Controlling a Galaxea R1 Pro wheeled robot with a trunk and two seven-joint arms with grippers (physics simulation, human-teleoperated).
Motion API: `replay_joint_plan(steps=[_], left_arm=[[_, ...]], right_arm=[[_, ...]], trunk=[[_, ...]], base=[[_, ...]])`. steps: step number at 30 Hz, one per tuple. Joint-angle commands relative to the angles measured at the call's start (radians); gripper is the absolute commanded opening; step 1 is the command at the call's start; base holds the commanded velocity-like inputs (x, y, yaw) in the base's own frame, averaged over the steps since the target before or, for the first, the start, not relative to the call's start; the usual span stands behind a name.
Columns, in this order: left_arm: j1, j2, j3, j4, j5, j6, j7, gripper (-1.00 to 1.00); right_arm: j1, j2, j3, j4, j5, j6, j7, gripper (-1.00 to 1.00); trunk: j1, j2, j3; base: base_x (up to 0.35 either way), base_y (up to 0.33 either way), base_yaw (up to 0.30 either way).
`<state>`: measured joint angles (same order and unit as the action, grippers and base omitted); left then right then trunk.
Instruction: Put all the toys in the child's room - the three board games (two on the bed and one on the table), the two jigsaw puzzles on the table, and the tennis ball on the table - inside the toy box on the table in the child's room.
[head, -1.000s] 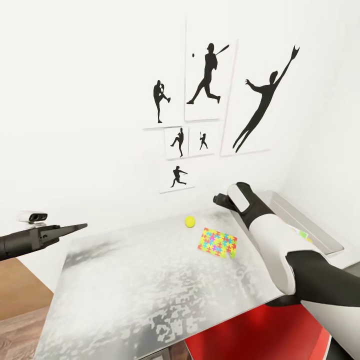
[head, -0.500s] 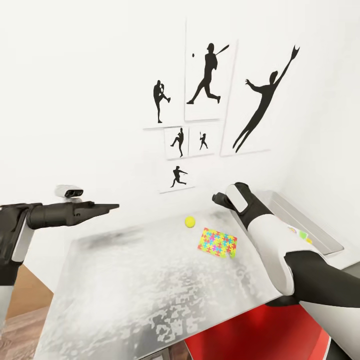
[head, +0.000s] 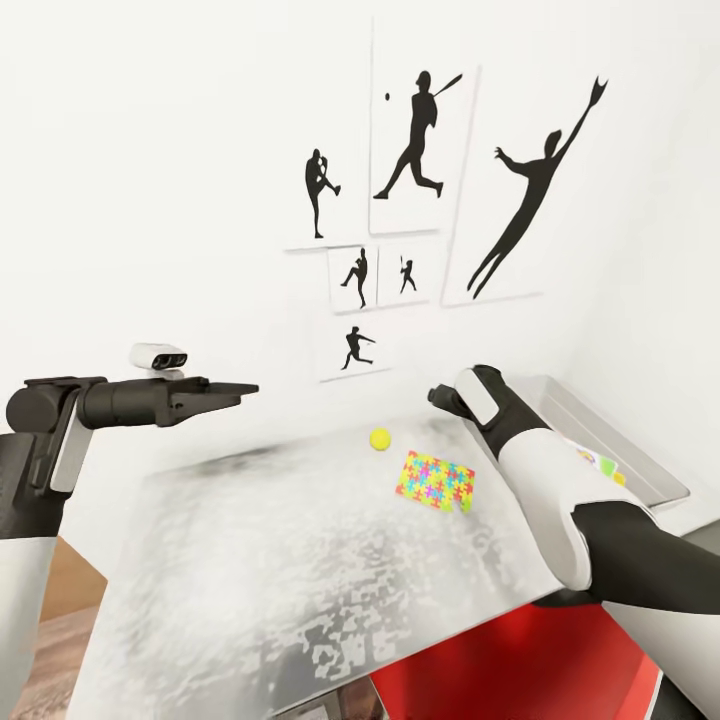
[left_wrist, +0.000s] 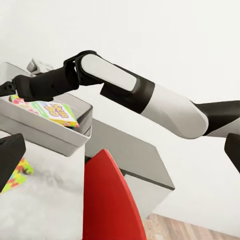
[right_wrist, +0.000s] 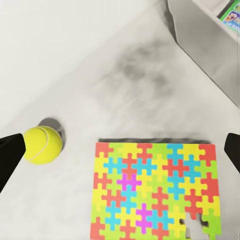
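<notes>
Both jaws stood apart with nothing between them: in the right wrist view the right gripper's (right_wrist: 120, 150) two dark fingertips sat at the far edges of the picture, spread wide above the table (head: 300, 560), and in the left wrist view the left gripper's (left_wrist: 120, 150) tips were likewise far apart in open air. Seen from the head, the left gripper (head: 240, 389) showed side-on, so its gap could not be judged from there.

Compared with a second before, the left arm had risen and reached farther over the table's far-left part, its fingers pointing level toward the right arm. The right gripper (head: 440, 396) had barely shifted, hovering near the wall beside the toy box (head: 640, 465). The head camera had tilted a little.

The tennis ball (head: 380, 438) lay on the white top near the wall, untouched. Just beside it, apart from it, the jigsaw puzzle (head: 437, 481) lay flat, its long axis running roughly from the ball's side toward the toy box; one edge piece next to a corner was missing. In the left wrist view a printed board game (left_wrist: 50, 111) lay inside the toy box (left_wrist: 45, 132). A red chair (head: 500, 670) stood by the table's near edge. Black sports pictures (head: 420, 190) hung on the wall.
</notes>
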<state>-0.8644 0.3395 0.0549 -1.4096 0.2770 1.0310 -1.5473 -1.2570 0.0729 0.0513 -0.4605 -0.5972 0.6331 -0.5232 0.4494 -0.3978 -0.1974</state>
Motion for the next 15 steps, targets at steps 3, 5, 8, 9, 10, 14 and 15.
replay_joint_plan(steps=[3,5,8,9,10,14,15], left_arm=[[-0.001,0.002,0.002,0.0,0.002,0.01,-0.001,1.0],[-0.001,0.003,0.002,0.001,0.004,0.009,-0.002,1.0],[0.0,0.007,0.004,0.001,0.005,0.009,-0.004,1.0],[0.0,0.008,0.005,0.001,0.006,0.01,-0.004,1.0],[0.0,0.009,0.006,0.001,0.006,0.009,-0.005,1.0],[0.002,0.013,0.013,0.001,0.007,0.009,-0.009,1.0],[0.003,0.014,0.013,0.001,0.007,0.008,-0.01,1.0]], right_arm=[[-0.001,-0.002,0.005,-0.001,-0.01,0.002,-0.009,1.0],[-0.001,-0.003,0.004,-0.001,-0.01,0.002,-0.009,1.0],[-0.001,-0.004,0.004,-0.001,-0.01,0.002,-0.009,1.0],[-0.001,-0.004,0.004,-0.001,-0.01,0.002,-0.009,1.0],[-0.002,-0.004,0.003,0.0,-0.01,0.003,-0.009,1.0],[-0.002,-0.002,0.004,0.001,-0.01,0.003,-0.009,1.0],[-0.002,-0.002,0.004,0.001,-0.01,0.003,-0.009,1.0]], trunk=[[0.001,-0.002,-0.007],[0.001,-0.002,-0.01],[0.001,-0.002,-0.015],[0.001,-0.002,-0.017],[0.001,-0.002,-0.018],[0.001,-0.002,-0.025],[0.001,-0.002,-0.027]], base=[[0.0,0.0,0.0],[0.0,0.0,0.0],[0.0,0.0,0.0],[0.0,0.0,0.0],[0.0,0.0,0.0],[0.0,0.0,0.0],[0.0,0.0,0.0]])
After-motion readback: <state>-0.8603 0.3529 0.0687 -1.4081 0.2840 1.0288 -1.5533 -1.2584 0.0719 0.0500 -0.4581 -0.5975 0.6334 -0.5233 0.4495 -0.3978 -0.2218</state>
